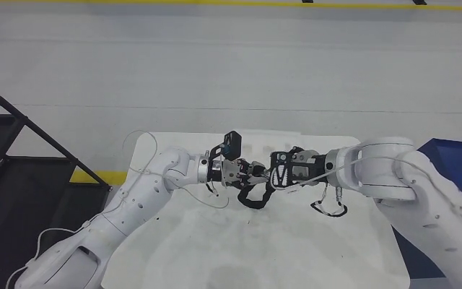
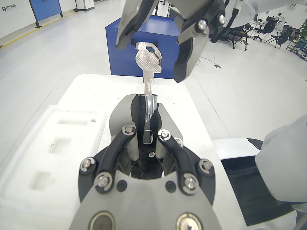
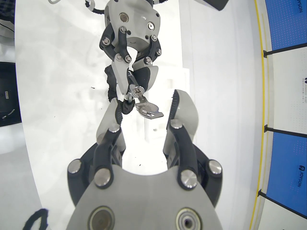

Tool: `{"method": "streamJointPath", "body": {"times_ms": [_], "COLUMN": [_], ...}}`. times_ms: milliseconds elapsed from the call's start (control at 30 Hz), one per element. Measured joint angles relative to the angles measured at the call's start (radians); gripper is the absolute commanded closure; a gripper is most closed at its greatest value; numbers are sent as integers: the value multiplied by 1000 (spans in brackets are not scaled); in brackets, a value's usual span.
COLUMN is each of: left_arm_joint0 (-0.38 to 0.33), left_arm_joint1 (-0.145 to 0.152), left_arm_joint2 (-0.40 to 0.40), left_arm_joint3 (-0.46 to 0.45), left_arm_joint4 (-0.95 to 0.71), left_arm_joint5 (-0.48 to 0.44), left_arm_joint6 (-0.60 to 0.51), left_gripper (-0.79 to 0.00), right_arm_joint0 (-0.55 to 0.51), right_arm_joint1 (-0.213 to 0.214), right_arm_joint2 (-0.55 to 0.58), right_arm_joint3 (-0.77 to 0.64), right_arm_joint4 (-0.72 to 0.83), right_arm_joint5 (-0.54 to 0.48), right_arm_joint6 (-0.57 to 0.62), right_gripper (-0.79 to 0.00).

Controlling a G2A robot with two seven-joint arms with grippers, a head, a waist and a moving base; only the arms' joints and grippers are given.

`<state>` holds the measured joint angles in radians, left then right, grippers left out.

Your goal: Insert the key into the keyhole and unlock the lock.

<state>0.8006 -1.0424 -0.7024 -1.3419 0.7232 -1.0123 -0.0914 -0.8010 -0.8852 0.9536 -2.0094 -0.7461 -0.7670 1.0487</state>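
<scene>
Finds the key (image 2: pixel 148 59) standing by its blade in the keyhole at the end of the lock (image 2: pixel 149 114), head outward, with a length of blade showing between head and cylinder. Cannot tell from that whether seated to full depth.

Records the left jaws closed tight on the chrome cylinder of the lock, holding it up off the worktop (image 1: pixel 216 246), keyhole end facing the other arm. Notes a black cable (image 1: pixel 254 199) hanging in a loop below the lock.

Records the right jaws wide open, one to each side of the key's head, touching neither face and gripping nothing.

Sees a white foam tray (image 2: pixel 36 149) with cut-out pockets on the worktop beside the left arm, apart from the work.

Judges insertion done, or very nearly. Judges the unlocking not yet done: sees no sign of a turned key or a released cable end.

Leaves to do:
- close the right jaws flat on the key's head
- push home if needed
- turn about the blade's axis against a firm left grip

Flags a risk of slipping off the thin head, or of bending the blade with an off-axis turn.
</scene>
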Motion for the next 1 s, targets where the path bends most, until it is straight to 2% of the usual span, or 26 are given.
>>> {"method": "streamJointPath", "body": {"times_ms": [200, 233, 267, 567, 1000], "left_arm_joint0": [-12, -13, -15, -29, -49], "left_arm_joint1": [9, 11, 12, 22, 27], "left_arm_joint2": [19, 22, 26, 48, 75], "left_arm_joint3": [-4, -4, -5, -7, -4], "left_arm_joint4": [-11, -12, -14, -22, -14], "left_arm_joint5": [0, 0, 0, 0, 0], "left_arm_joint6": [-3, -3, -3, 10, 33], "left_gripper": [0, 0, 0, 0, 0], "right_arm_joint0": [-8, -10, -11, -17, -5], "right_arm_joint1": [5, 6, 7, 11, 7], "right_arm_joint2": [5, 6, 6, 13, 4], "right_arm_joint3": [-15, -17, -18, -19, -15], "right_arm_joint4": [-14, -15, -16, 37, 174], "right_arm_joint5": [-2, -2, -3, 34, 211], "right_arm_joint6": [-6, -7, -9, -20, 39], "right_gripper": [-172, -120, 0, 0, 0]}}
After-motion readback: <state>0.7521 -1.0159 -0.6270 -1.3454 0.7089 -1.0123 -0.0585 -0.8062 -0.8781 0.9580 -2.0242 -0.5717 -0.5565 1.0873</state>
